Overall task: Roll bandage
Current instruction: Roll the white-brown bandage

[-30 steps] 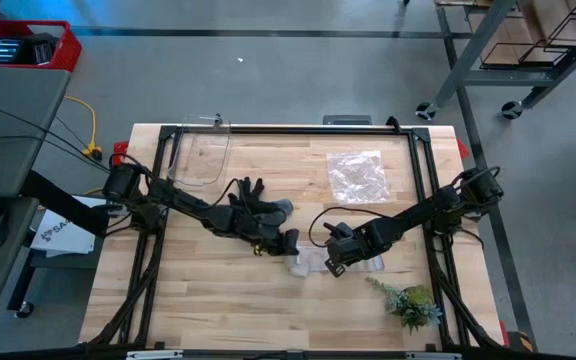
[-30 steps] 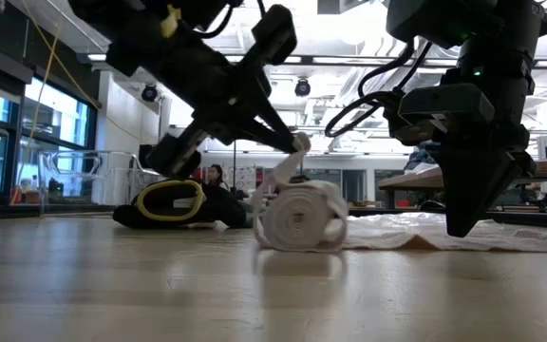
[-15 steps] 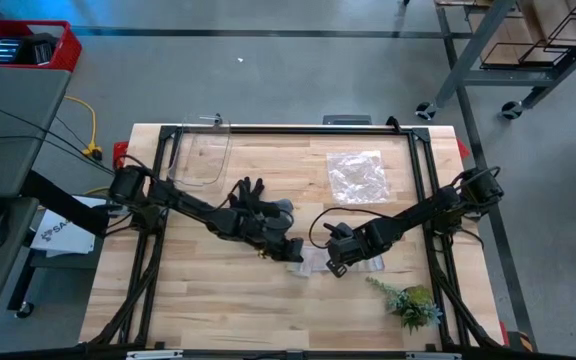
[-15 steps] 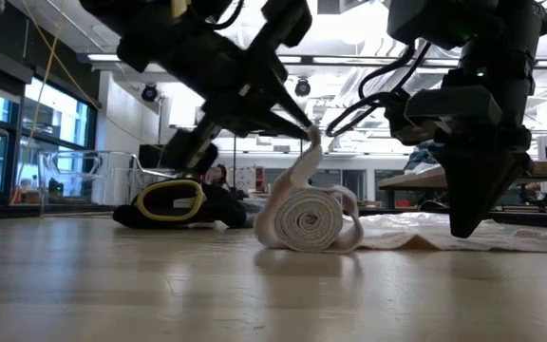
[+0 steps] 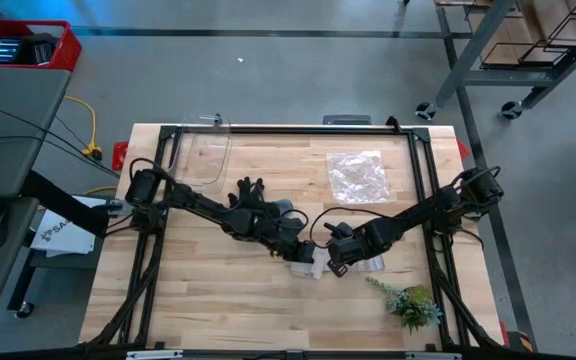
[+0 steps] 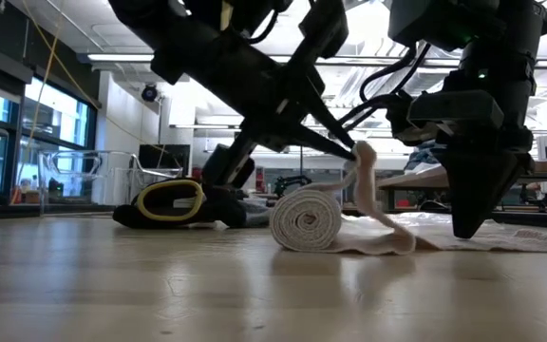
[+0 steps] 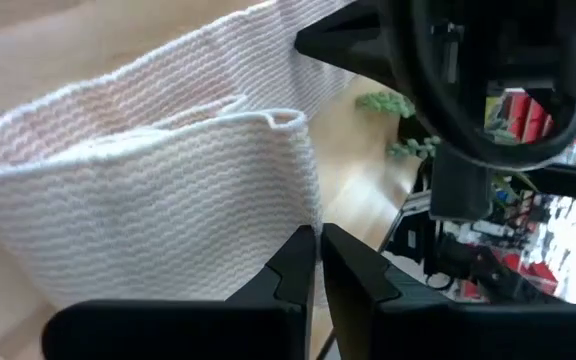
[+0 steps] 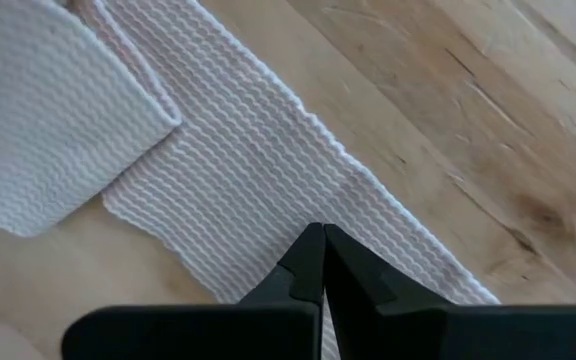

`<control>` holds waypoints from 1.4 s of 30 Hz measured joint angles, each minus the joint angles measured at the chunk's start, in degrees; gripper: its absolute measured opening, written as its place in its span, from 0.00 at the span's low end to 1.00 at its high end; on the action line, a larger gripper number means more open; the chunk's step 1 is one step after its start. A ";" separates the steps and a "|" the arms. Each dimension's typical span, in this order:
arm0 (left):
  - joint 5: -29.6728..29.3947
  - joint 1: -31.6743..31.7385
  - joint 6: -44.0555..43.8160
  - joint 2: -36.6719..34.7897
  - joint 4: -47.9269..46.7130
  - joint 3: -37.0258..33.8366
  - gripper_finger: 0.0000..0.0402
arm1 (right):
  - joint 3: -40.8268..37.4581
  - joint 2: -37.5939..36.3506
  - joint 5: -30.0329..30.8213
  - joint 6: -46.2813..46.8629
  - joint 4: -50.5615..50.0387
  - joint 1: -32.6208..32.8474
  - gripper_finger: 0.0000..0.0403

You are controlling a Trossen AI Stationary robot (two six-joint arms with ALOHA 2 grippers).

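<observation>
White gauze bandage (image 6: 308,220) part-rolled at desk (image 5: 218,300) centre, roll axis across strip. Your left fingers (image 6: 357,152) pinch loose flap above roll; right fingers (image 6: 467,228) clenched, pinning tail beside it.

Bright overhead ceiling light, backlit dark arms
</observation>
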 joint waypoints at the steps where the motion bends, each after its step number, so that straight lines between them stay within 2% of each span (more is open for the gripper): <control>1: 0.16 0.03 0.92 -0.01 -0.13 0.00 0.06 | 0.00 0.00 0.00 -0.38 -0.04 0.00 0.00; 8: 0.99 0.14 2.58 -0.05 1.55 0.00 0.20 | 0.00 0.00 0.00 -2.15 -0.03 0.00 0.00; 14: 5.46 2.37 7.14 -1.76 -2.21 -0.09 0.31 | 0.00 -1.08 0.49 -2.70 -1.36 0.00 0.00; 21: 7.46 8.60 27.67 -11.62 -17.27 -0.09 0.34 | 0.00 -11.68 6.65 -2.54 -7.52 0.46 0.00; 23: 5.74 9.37 35.95 -14.54 -20.18 -0.05 0.34 | 0.00 -15.25 8.06 -1.50 -3.84 1.85 0.00; 26: 1.40 9.71 52.85 -17.27 -23.29 0.00 0.35 | 0.05 -17.26 11.16 -1.49 9.60 5.83 0.00; 28: 0.07 10.41 61.45 -17.39 -23.87 0.00 0.35 | 0.07 -15.32 13.66 -1.13 19.01 8.41 0.00; 30: 0.46 11.90 65.96 -16.14 -23.61 0.00 0.35 | 0.97 -11.21 14.83 3.04 24.44 10.21 0.00; 35: 4.13 14.86 78.73 -11.15 -24.56 -0.03 0.28 | 9.79 3.02 15.14 17.21 24.04 12.34 0.00; 40: 4.82 15.31 90.14 -6.57 -24.03 -0.07 0.05 | 21.79 14.09 15.69 26.72 21.97 12.41 0.00; 42: 4.53 15.02 91.51 -4.97 -23.20 -0.07 0.02 | 26.69 17.37 15.75 30.27 16.05 12.39 0.00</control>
